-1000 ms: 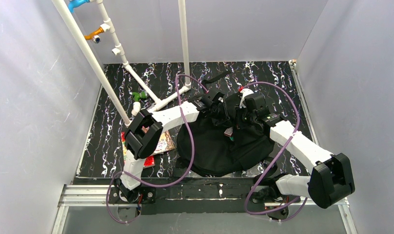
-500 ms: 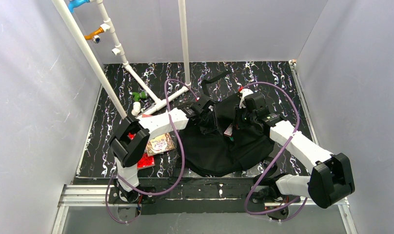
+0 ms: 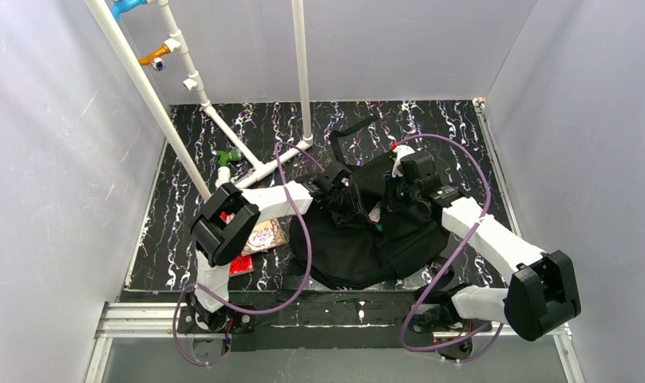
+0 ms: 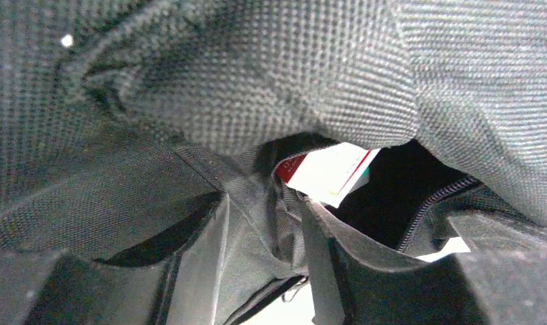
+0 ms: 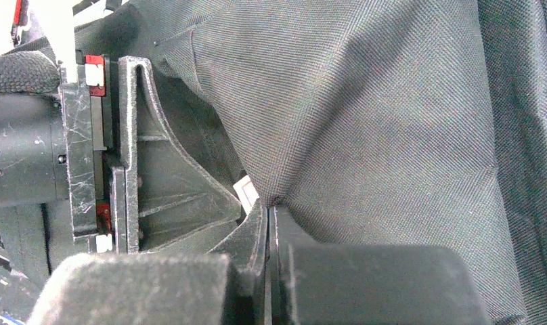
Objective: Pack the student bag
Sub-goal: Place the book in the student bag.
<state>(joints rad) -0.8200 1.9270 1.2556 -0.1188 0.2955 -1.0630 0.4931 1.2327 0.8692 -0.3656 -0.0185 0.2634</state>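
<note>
The bag (image 3: 359,247) lies centred on the desk (image 3: 439,120), toward its near edge. My right pincer (image 5: 269,220) clamps its fabric. My left pincer (image 4: 260,261) stands part-open at the mouth. One white-red packet (image 4: 328,172) is inside. Books (image 3: 262,236) toward the left edge look unpacked.

I count one student bag (image 3: 359,247), black, mid-frame in the overhead view. Two arms reach over it, the left arm (image 3: 263,199) and the right arm (image 3: 487,235), with two purple cables (image 3: 309,247) (image 3: 471,155). At centre left lie two flat printed items, one red (image 3: 239,264) and one patterned (image 3: 265,235). Three long white pipes (image 3: 144,88) (image 3: 223,128) (image 3: 302,64) cross the upper left, with one green object (image 3: 227,157) at their foot. My left wrist view shows one white-and-red card (image 4: 332,172).
</note>
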